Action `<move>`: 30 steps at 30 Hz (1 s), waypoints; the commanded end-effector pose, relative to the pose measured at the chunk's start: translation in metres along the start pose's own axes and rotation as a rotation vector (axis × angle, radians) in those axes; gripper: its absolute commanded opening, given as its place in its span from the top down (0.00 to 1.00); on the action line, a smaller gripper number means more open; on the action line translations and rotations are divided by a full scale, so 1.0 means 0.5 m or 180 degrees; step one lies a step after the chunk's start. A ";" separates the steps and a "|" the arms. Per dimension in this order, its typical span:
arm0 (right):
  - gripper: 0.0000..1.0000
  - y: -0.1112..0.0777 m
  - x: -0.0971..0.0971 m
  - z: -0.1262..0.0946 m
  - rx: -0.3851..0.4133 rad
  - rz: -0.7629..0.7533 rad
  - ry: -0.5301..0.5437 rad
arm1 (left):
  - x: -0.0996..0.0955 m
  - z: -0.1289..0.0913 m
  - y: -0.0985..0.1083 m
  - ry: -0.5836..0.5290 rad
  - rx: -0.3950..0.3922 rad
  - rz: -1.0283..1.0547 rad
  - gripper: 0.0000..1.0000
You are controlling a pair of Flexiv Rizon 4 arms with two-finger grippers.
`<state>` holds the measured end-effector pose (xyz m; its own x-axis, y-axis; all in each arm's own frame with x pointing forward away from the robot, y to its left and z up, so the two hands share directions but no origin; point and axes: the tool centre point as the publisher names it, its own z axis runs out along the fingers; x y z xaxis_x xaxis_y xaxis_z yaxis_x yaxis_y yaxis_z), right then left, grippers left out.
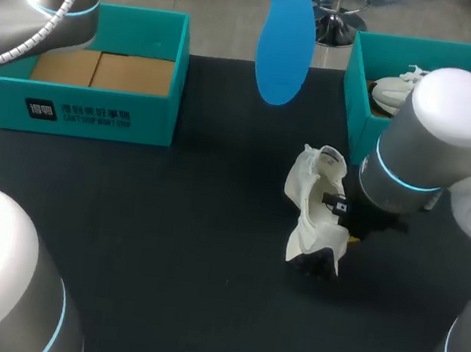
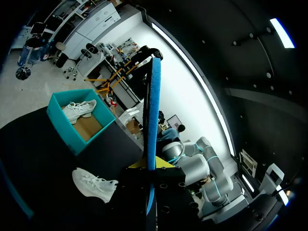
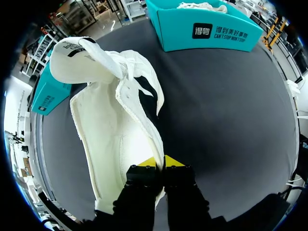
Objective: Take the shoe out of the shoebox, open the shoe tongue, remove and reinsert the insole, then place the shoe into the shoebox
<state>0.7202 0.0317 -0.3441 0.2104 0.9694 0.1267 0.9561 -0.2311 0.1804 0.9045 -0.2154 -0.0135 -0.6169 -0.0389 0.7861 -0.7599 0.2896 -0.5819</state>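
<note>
White shoe (image 1: pixel 314 208) on table beside shoebox (image 1: pixel 356 96), tongue open, wall pinched in right gripper (image 3: pixel 160 162). Blue insole (image 1: pixel 284 48) out, above shoe, apparently clamped by left gripper (image 2: pixel 150 166). Reinsertion, boxing remain.

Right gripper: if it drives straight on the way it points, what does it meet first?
The white shoe. The right gripper pinches its side wall, and the shoe's body stretches straight ahead of the fingers. Past the shoe there looks to be only table, though depth is unclear.
</note>
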 end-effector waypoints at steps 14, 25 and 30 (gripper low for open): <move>0.07 -0.007 0.006 0.024 0.0108 -0.0095 -0.0001 | -0.001 0.000 0.001 0.0003 0.0004 0.0002 1.00; 0.00 0.019 0.036 -0.077 0.0417 -0.0306 0.0235 | -0.001 0.000 0.001 0.0003 0.0004 0.0002 1.00; 0.00 0.043 0.040 -0.123 0.0614 -0.0440 0.0760 | -0.001 0.000 0.001 0.0003 0.0004 0.0002 1.00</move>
<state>0.7314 0.0614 -0.2876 0.0707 0.9658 0.2497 0.9949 -0.0863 0.0524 0.9045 -0.2154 -0.0135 -0.6169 -0.0389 0.7861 -0.7599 0.2896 -0.5820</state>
